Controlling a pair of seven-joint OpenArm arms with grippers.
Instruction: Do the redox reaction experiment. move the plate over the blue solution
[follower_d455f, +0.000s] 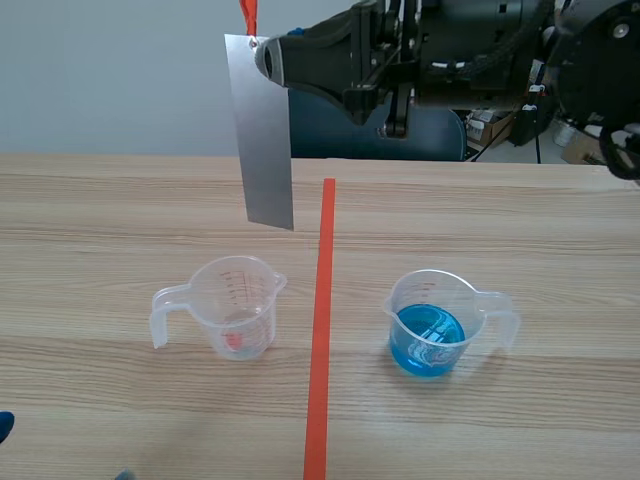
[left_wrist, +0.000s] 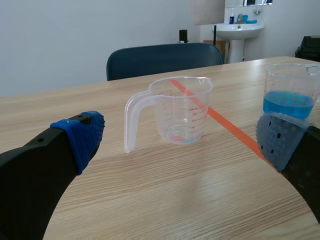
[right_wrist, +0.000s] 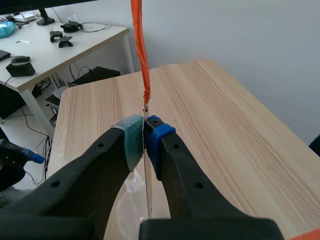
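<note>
Grey metal plate (follower_d455f: 265, 140) hangs upright from the right gripper (follower_d455f: 265, 55), whose pads pinch its top corner; an orange strip (follower_d455f: 247, 15) rises above it. The plate is high over the table (follower_d455f: 100, 220), left of the tape line (follower_d455f: 322, 350), behind the clear cup (follower_d455f: 235, 305), which holds only a red trace at its bottom. Right of the line, well apart, the second cup (follower_d455f: 430, 320) holds blue solution (follower_d455f: 427, 340). The left gripper (left_wrist: 181, 137) sits low, fingers spread, with the clear cup ahead.

Scene view faces the empty cup (follower_d455f: 235, 305) from above, fairly near. Left wrist view shares it, low and close. Right wrist view looks down the plate (follower_d455f: 268, 130) edge, from higher than that cup.
</note>
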